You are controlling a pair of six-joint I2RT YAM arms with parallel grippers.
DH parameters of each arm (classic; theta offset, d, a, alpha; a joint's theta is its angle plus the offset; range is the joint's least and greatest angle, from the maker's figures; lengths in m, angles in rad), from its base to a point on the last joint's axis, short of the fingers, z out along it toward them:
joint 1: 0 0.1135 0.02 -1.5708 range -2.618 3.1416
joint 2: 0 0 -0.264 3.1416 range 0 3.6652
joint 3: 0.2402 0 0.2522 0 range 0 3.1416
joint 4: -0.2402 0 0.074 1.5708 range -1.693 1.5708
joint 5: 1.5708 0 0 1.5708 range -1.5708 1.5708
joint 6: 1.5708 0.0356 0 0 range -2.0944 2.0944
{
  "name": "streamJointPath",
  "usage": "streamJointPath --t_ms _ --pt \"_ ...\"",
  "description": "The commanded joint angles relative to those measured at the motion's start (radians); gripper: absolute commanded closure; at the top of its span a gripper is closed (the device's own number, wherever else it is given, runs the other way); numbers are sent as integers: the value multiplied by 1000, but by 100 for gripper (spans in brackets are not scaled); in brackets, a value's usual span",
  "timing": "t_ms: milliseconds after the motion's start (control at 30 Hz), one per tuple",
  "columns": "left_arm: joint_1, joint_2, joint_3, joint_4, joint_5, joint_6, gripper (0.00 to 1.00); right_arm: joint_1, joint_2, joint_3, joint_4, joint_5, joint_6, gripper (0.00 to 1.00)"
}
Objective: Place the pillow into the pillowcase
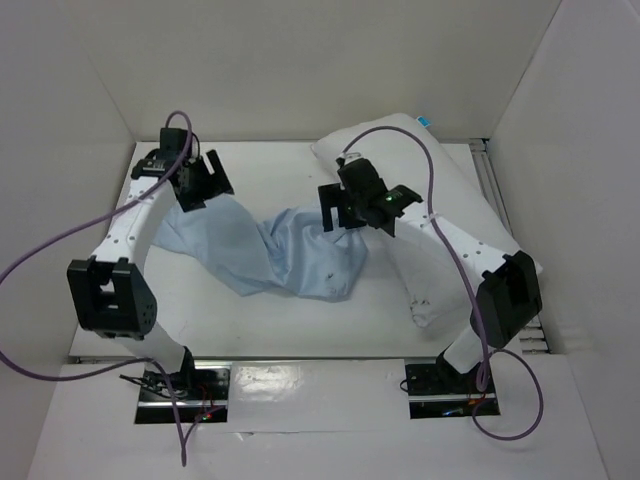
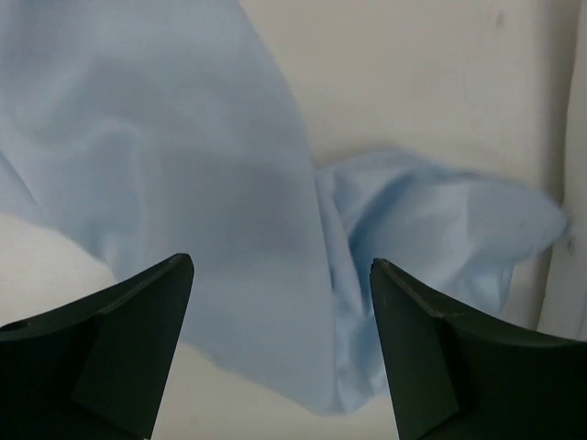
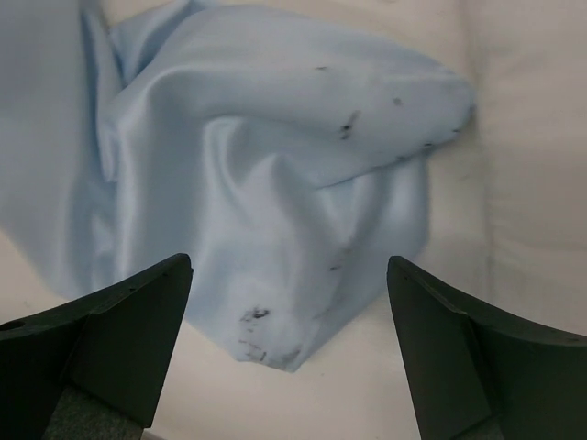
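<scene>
The pillowcase (image 1: 285, 255) lies across the middle of the table (image 1: 300, 325), twisted into a narrow waist with 1 spread end below each arm. We judge it light, limp and a little slick. It will sag and fold wherever we lift it, so it wants 2 holds on the rim of its mouth, set well apart, to keep the opening wide. We cannot tell which end is the mouth.

The pillow (image 1: 462, 178) lies slantwise down the right side, its blue tag (image 1: 424, 122) near the back wall (image 1: 300, 60) and part of it under the right arm. It looks plump and soft, bulky rather than heavy, and a pinch at a corner should hold it.

The left gripper (image 2: 280, 266) hangs over the left end of the cloth with its jaws wide apart and nothing between them. The right gripper (image 3: 289, 266) hangs the same way over the right end, just beside the pillow.

White walls close 3 sides. The bare table in front of the cloth gives us the most room.
</scene>
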Motion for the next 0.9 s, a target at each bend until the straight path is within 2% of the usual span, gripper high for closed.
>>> streamJointPath --t_ms 0,67,200,233,367,500,567,700,833,867 --pt "-64 -159 -215 1 3 12 9 -37 -76 -17 -3 96 36 6" --pt "-84 -208 -359 25 -15 -2 9 -37 -101 -26 -14 134 48 5" --pt "-113 -289 -491 61 6 -30 7 -71 -136 -49 -52 236 73 1" --pt "-122 -289 -508 61 15 -30 7 -71 -151 -49 -78 315 93 1" --pt "-170 -277 -563 90 26 -43 6 -111 -164 -63 -126 447 120 1" --pt "-189 -263 -545 90 15 -53 6 -191 -115 28 -174 507 120 1" --pt "-190 -263 -513 90 15 -53 6 -259 -102 83 -164 507 97 1" --pt "-210 -272 -468 70 27 -31 6 -404 -61 160 -146 351 42 1" --pt "-219 -272 -436 70 60 -20 6 -488 26 174 -155 242 27 1" --pt "-231 -281 -436 70 60 -20 6 -520 37 131 -155 219 54 1"
